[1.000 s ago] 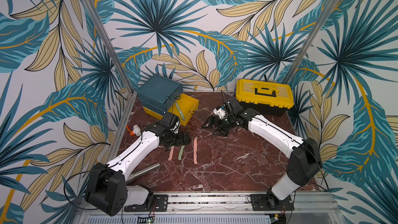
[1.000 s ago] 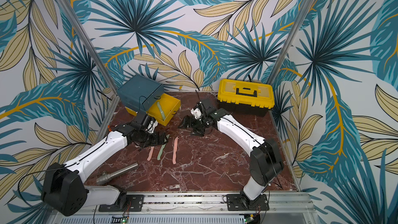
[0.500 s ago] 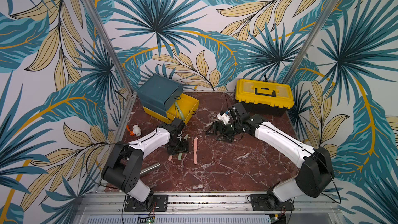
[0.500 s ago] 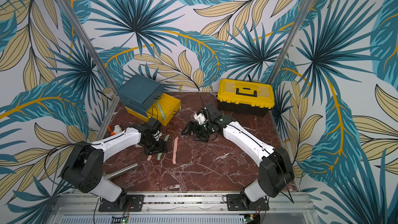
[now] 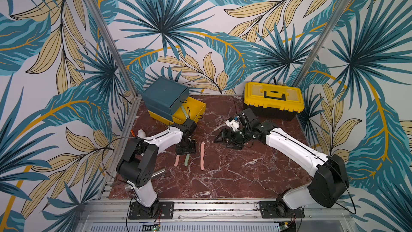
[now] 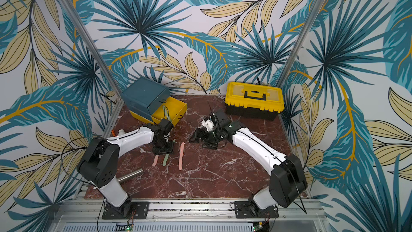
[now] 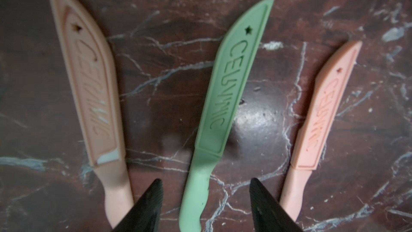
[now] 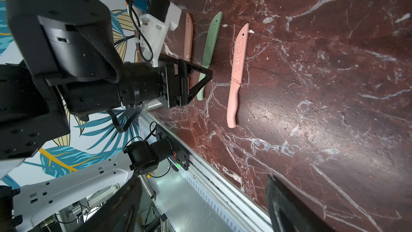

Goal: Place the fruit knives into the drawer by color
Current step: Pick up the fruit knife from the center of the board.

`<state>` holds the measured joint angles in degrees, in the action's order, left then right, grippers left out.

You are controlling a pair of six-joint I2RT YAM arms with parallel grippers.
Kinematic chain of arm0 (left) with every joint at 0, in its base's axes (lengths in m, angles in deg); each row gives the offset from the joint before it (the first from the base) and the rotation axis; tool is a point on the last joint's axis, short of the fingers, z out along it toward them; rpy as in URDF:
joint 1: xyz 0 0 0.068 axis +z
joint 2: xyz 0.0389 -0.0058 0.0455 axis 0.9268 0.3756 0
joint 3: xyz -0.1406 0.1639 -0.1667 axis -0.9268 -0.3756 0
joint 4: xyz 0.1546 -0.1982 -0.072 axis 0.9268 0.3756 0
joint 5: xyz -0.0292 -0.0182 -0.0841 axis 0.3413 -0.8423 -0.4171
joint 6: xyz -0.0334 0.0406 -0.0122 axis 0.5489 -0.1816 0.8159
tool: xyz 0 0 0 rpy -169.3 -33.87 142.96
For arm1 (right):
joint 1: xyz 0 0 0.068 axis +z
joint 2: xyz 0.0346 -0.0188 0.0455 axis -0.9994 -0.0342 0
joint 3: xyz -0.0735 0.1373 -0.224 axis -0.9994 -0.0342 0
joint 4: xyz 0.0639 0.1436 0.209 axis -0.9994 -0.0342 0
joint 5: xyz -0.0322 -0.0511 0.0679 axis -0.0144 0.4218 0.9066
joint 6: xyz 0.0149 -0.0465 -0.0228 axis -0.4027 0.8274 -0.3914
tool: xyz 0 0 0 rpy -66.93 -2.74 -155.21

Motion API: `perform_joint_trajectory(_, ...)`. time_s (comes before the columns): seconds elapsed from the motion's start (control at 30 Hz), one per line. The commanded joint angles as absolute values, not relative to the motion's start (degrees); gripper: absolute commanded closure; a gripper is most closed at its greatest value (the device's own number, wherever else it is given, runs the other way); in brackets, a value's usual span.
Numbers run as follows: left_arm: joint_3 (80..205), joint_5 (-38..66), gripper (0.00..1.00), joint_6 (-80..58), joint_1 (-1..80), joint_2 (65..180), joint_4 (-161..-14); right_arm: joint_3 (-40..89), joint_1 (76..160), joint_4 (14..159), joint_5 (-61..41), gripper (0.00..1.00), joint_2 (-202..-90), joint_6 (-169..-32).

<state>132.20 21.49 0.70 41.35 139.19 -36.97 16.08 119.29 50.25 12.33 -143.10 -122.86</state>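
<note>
Three fruit knives lie side by side on the marble: a pink one [image 5: 176, 160], a sage green one [image 5: 186, 160] [image 7: 223, 99] and another pink one [image 5: 202, 158] [image 7: 321, 119]. My left gripper [image 5: 186, 150] [image 7: 205, 180] points down over the green knife's handle. Its fingers stand on either side of the handle with a gap on each side. The drawer [image 5: 166, 98] stands at the back left with a yellow tray [image 5: 196, 106] pulled out and a pale green knife [image 5: 183, 110] lying in it. My right gripper [image 5: 225, 141] [image 8: 202, 179] hovers open and empty at mid-table.
A yellow toolbox [image 5: 273, 97] with a black handle stands at the back right. A steel cylinder [image 5: 158, 172] lies near the left arm's base. A small white object [image 5: 141, 133] sits by the left edge. Aluminium rails run along the table's front.
My left gripper has come down over the green knife's handle and its jaws have narrowed around it. The right arm has drawn back a little to the right.
</note>
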Motion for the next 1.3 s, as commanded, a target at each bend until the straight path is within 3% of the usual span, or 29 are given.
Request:
perform_joint_trajectory(0.0,132.65,22.73,0.45,-0.23,40.63,140.22,-36.02,14.82,119.57,49.23,11.79,0.11,-141.48,-121.78)
perform_joint_trajectory(0.1,131.87,22.27,0.58,-0.15,40.52,140.82,-36.22,14.54,119.51,49.24,11.35,0.11,-141.19,-121.85)
perform_joint_trajectory(0.23,130.32,21.84,0.6,0.49,40.43,141.02,-37.29,13.95,119.53,49.8,11.42,0.11,-141.1,-122.28)
perform_joint_trajectory(0.33,129.46,21.87,0.7,1.29,40.42,141.03,-38.03,13.62,119.52,50.26,11.49,0.11,-141.1,-122.64)
perform_joint_trajectory(0.6,128.83,22.3,0.71,1.96,40.41,141.35,-39.2,13.31,119.51,50.87,11.66,0.11,-141.4,-123.04)
perform_joint_trajectory(0.83,129.27,22.35,0.83,1.18,40.34,142.56,-39.13,13.05,119.51,51.29,11.81,0.11,-142.11,-123.08)
perform_joint_trajectory(1.0,129.36,22.36,0.85,1.0,40.35,143.04,-39.08,13.04,119.52,51.85,11.98,0.11,-142.7,-123.16)
perform_joint_trajectory(1.2,129.27,21.79,1.0,0.91,40.33,143.65,-39.4,13.13,119.56,52.12,11.82,0.11,-143.54,-123.1)
perform_joint_trajectory(1.27,129.23,21.61,1.0,0.82,40.36,143.9,-39.48,13.16,119.51,51.88,11.26,0.11,-143.86,-122.91)
